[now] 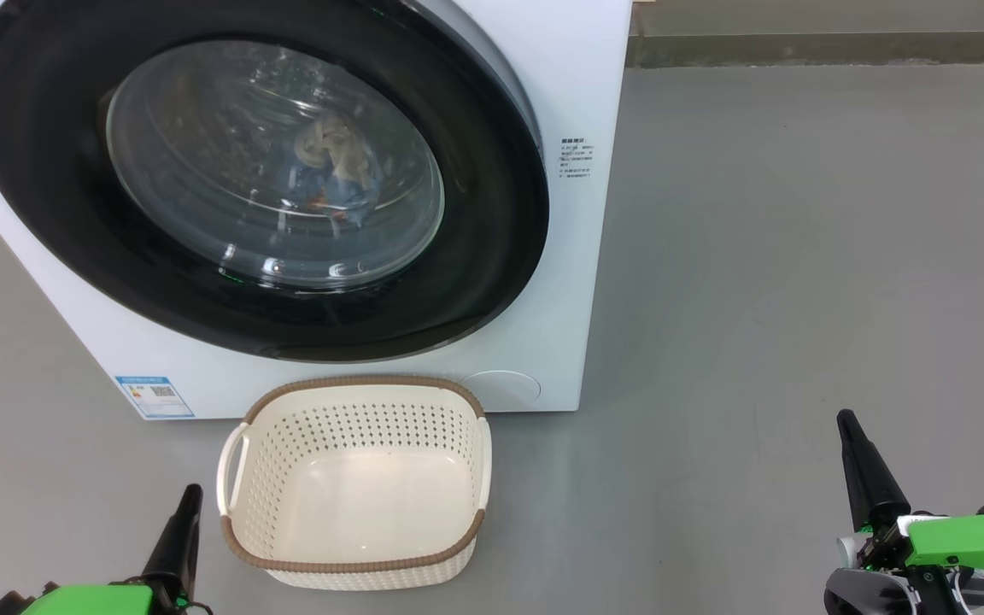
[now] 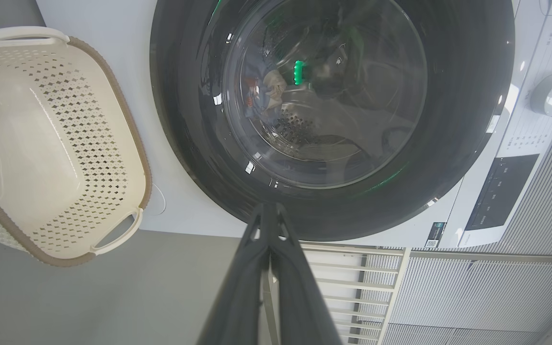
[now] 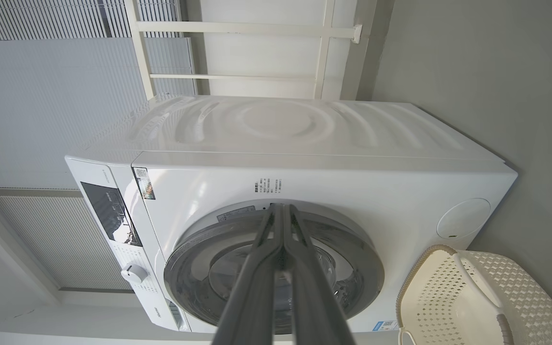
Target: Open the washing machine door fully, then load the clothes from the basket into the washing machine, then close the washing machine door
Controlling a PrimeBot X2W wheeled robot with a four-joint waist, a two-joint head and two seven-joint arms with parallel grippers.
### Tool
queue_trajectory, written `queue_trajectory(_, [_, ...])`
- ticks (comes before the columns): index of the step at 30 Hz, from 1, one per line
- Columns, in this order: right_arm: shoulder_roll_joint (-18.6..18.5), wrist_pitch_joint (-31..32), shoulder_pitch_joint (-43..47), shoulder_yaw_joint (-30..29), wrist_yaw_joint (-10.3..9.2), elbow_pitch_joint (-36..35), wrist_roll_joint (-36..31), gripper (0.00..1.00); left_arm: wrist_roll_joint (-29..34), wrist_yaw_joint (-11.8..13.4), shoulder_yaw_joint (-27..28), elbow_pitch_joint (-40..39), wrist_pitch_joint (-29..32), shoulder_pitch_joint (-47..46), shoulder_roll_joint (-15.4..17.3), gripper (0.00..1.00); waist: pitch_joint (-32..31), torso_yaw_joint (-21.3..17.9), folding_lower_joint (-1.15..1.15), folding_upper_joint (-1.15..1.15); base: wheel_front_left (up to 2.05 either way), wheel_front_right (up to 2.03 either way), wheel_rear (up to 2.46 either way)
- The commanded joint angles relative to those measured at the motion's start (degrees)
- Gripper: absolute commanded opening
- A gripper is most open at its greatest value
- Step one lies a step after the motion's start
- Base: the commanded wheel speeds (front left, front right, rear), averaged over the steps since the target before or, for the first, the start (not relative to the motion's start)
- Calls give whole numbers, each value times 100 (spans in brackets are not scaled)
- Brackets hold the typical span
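The white washing machine (image 1: 577,282) stands before me with its black-rimmed round door (image 1: 492,213) shut against the front. Through the glass I see the clothes (image 1: 334,166), light-blue and beige, lying inside the drum. The cream basket (image 1: 355,401) sits on the floor in front of the machine with nothing in it. My left gripper (image 1: 191,495) is shut and holds nothing, low at the left beside the basket. At the lower right my right gripper (image 1: 846,420) is shut on nothing, well away from the machine. The door (image 2: 463,96) and the basket (image 2: 127,115) also show in the left wrist view.
Grey floor (image 1: 799,256) spreads to the right of the machine. A wall base runs along the far edge (image 1: 834,47). The machine's control panel and dial (image 2: 551,93) sit on its front. A white railing and ribbed wall panels (image 3: 257,52) stand behind it.
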Motion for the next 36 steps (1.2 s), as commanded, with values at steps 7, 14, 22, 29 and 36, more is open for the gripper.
queue_trajectory(7, [-16, 51, 3, 124, 8, -172, 13, 0, -45, -10, 203, -171, 40, -275, 75, 0, 0, 0, 0, 0, 0, 0, 0])
queue_trajectory(14, [-16, 51, 3, 124, 8, -172, 13, 0, -45, -10, 203, -171, 40, -276, 75, 0, 0, 0, 0, 0, 0, 0, 0])
queue_trajectory(22, [-16, 51, 3, 124, 8, -172, 13, 0, -45, -11, 203, -170, 40, -276, 75, 0, 0, 0, 0, 0, 0, 0, 0])
queue_trajectory(29, [-16, 51, 3, 124, 8, -172, 13, 0, -45, -11, 203, -170, 40, -276, 75, 0, 0, 0, 0, 0, 0, 0, 0])
queue_trajectory(36, [-16, 51, 3, 124, 8, -172, 13, 0, -45, -11, 203, -169, 40, -276, 75, 0, 0, 0, 0, 0, 0, 0, 0])
